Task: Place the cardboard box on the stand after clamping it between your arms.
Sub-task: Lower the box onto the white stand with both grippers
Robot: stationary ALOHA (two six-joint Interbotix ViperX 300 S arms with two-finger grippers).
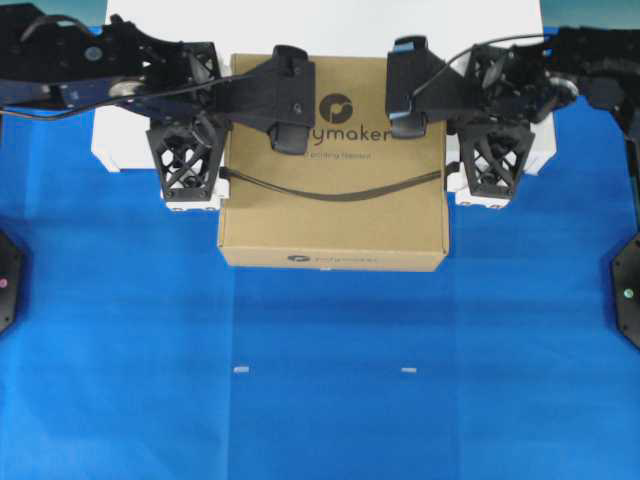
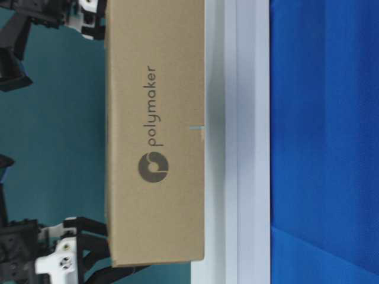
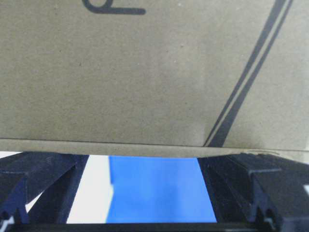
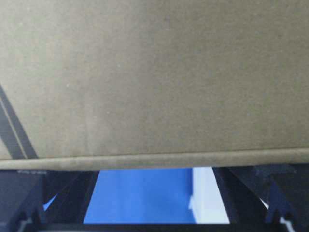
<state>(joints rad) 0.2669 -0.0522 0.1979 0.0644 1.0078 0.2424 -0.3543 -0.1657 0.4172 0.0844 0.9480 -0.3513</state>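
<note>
Overhead view: cardboard box, stiff and probably light, is sitting squeezed at 3 and 9 o'clock between wide-spread left gripper and right gripper.

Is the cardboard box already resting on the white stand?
Not yet: the cardboard box overlaps the stand, but its near part overhangs the blue cloth.

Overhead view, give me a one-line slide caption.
Two hands, left and right, press the sides of the box as it overlaps the stand.

Blue cloth, two white marks
</note>
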